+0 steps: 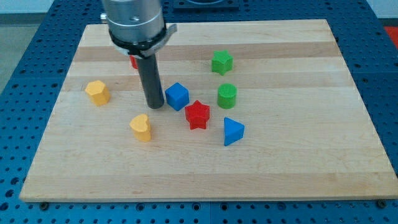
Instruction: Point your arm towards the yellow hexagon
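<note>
The yellow hexagon (97,92) sits at the view's left on the wooden board (280,162). My tip (155,105) rests on the board to the right of the hexagon, well apart from it, and just left of the blue cube (177,96). A yellow heart-shaped block (142,127) lies below and left of my tip.
A red star block (198,114) sits right of the blue cube. A blue triangular block (233,130) lies lower right. A green cylinder (227,96) and a green star-like block (222,62) stand farther right. A red block (134,61) is mostly hidden behind the rod.
</note>
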Motion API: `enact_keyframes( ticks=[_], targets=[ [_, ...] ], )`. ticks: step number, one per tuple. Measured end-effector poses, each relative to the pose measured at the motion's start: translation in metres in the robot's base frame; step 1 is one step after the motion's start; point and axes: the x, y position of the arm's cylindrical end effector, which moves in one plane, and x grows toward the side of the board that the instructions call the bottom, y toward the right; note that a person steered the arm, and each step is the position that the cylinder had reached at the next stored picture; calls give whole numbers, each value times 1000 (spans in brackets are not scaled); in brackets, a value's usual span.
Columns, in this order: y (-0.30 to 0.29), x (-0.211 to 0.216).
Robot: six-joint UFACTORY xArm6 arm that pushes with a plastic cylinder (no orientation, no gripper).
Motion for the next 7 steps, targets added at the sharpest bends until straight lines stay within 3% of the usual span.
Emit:
enact_keyframes(
  ticks=[2, 5, 7],
  targets=[
    [-46, -2],
    [-88, 37],
    [-102, 41]
  ],
)
